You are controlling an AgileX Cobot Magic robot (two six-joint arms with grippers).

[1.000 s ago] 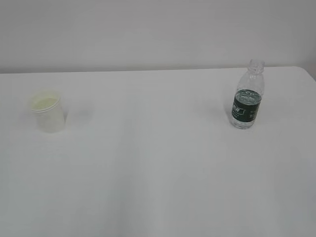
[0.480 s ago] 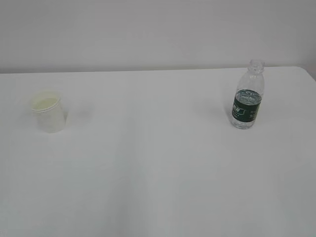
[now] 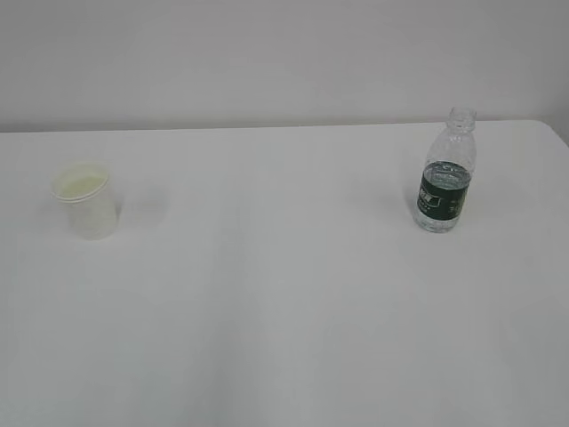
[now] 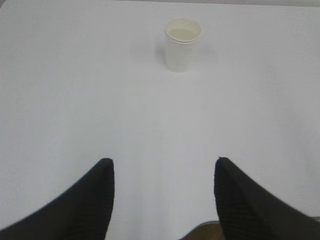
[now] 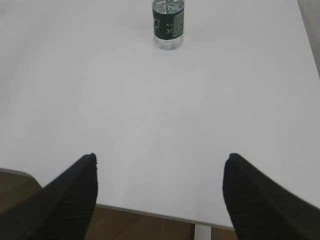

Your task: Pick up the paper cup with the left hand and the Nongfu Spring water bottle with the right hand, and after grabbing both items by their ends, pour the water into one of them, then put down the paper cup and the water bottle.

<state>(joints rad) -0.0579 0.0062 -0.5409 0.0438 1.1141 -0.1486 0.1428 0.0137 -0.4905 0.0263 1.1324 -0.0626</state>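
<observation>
White worktop (image 3: pixel 284 311) seen from the front at a downward slant, with two wrist views. The Nongfu Spring water bottle (image 3: pixel 446 171) stands upright and uncapped at the right rear of the worktop; its dark green label band carries pale print too small to read, and the water (image 3: pixel 442 216) shows as clear liquid in the lower part of the bottle. The paper cup (image 3: pixel 85 198) stands upright at the left, well apart from the bottle, its cream-white inside visible below the rolled rim; no writing can be made out on it.

Left wrist view: the left hand's pincer (image 4: pixel 162 200) is spread, its two black fingers (image 4: pixel 85 205) holding nothing, with the cup (image 4: pixel 182 43) standing far ahead and slightly to the right of the gap.

Right wrist view: the right hand's pincer (image 5: pixel 160 200) is spread wide and empty, near the worktop's front edge; the bottle (image 5: pixel 169 25) stands far ahead, roughly in line with the gap, its top cut off by the frame.
</observation>
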